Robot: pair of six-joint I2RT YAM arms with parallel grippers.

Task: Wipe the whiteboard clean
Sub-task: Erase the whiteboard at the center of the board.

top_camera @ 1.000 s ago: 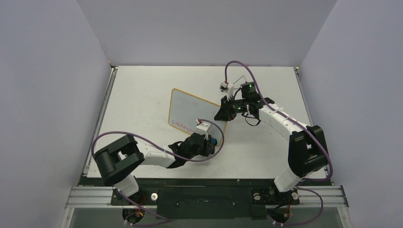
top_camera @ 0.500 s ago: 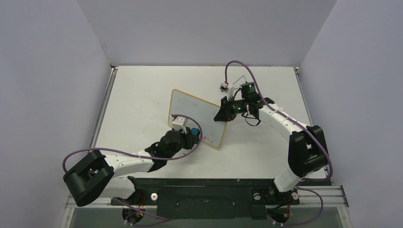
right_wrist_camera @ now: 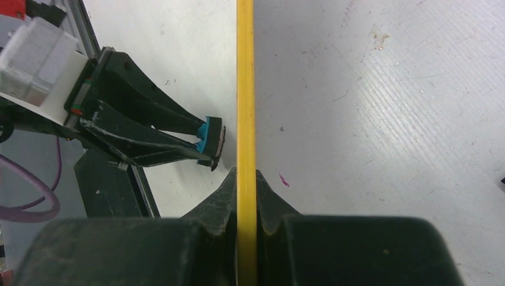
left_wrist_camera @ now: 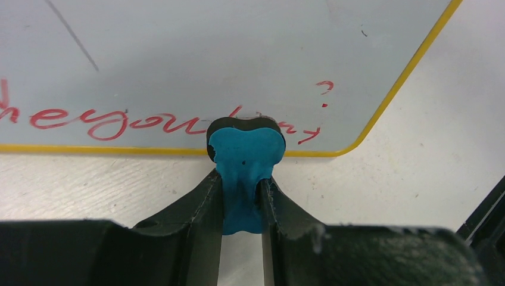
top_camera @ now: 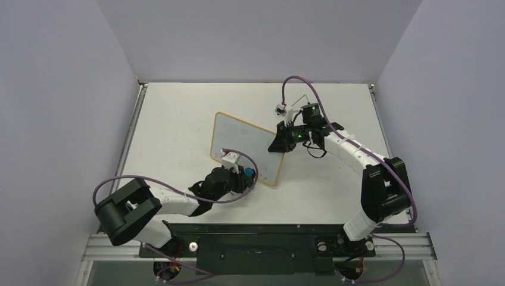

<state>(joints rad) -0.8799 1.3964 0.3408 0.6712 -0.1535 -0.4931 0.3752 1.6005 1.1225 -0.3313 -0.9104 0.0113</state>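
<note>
Left gripper (left_wrist_camera: 241,179) jaws pinched narrow on the small blue-and-black eraser (left_wrist_camera: 245,149), with the blue body squeezed between the two black fingers and the black pad facing the board. Right gripper (right_wrist_camera: 245,179) jaws pressed together on the thin yellowish frame edge of the whiteboard (right_wrist_camera: 245,89), which runs straight up between the fingers in the right wrist view. In the top view the whiteboard (top_camera: 244,143) sits mid-table, slightly right of centre, turned at an angle, with the right gripper (top_camera: 279,145) clamping its right edge and the left gripper (top_camera: 244,174) at its near bottom edge. It looks propped up off the table (top_camera: 172,119) rather than flat, exact tilt hard to tell. Left wrist view: a line of red handwriting (left_wrist_camera: 113,124) runs along the bottom of the board just above the frame, and the eraser overlaps the right part of that line, with a few red marks to its right near the rounded corner. Upper board area is mostly white with one faint grey streak. From the right wrist view the eraser (right_wrist_camera: 208,138) pad is just beside the board edge; actual contact cannot be confirmed. Purple cables (top_camera: 178,179) loop over both arms.
</note>
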